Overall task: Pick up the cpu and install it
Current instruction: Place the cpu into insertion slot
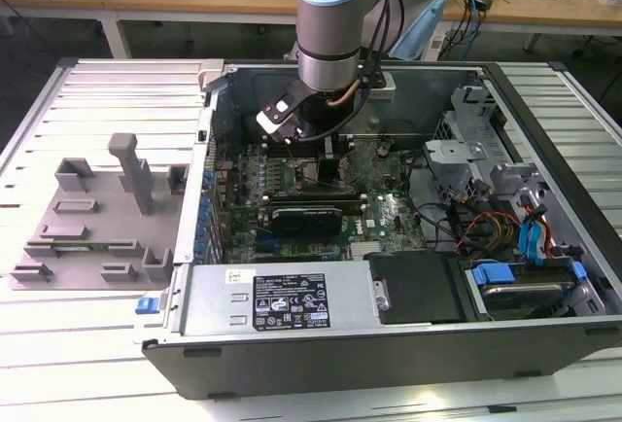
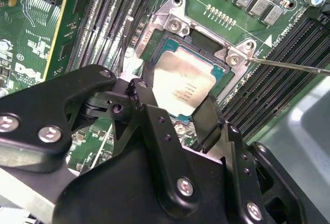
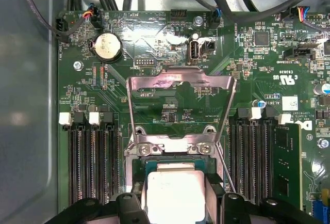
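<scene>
Gripper [image 2: 177,100] | jaws pinch cpu [image 2: 181,79] @ socket [image 2: 203,41] | load plate [image 3: 180,83] up, RAM slots [image 3: 93,167] flanking

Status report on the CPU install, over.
Gripper at the socket, jaws shut on the cpu. Cpu sits over the socket; fully seated or not, cannot tell. Retention plate hinged open, out of the way.

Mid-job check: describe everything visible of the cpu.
The cpu is a flat square chip with a pale silvery metal top bearing faint print and a thin green edge. It lies level over the socket, whose load plate stands open. The gripper clamps two opposite edges; whether it's seated is unclear.
</scene>
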Robot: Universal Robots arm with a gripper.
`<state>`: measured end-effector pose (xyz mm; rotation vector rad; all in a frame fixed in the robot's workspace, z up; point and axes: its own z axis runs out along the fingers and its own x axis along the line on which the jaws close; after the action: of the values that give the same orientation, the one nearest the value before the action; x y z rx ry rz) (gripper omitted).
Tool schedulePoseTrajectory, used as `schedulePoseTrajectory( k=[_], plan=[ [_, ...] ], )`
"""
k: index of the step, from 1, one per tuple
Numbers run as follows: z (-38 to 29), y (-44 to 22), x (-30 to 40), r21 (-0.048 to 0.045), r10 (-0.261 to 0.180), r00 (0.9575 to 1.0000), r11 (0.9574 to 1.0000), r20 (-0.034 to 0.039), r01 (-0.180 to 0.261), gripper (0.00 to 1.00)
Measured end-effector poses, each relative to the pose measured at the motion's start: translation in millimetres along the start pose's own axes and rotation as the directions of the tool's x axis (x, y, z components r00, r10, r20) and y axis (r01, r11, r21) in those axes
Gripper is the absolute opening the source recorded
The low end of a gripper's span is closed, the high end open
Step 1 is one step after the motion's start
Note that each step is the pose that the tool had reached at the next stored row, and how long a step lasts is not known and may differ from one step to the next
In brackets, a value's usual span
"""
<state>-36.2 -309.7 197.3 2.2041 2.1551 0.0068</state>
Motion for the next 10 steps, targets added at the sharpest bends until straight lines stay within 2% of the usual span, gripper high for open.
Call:
schedulePoseTrajectory(
  k=[1, 2, 10],
  plan=[
    [0.1, 0.0, 0.1, 0.0000, 0.000, 1.0000, 1.0000, -0.0008, 0.000, 0.55],
    [0.1, 0.0, 0.1, 0.0001, 0.000, 1.0000, 1.0000, -0.0010, 0.000, 0.61],
    [0.3, 0.0, -1.9, 0.0002, 0.000, 1.0000, 1.0000, -0.0013, 0.000, 0.61]
  ],
)
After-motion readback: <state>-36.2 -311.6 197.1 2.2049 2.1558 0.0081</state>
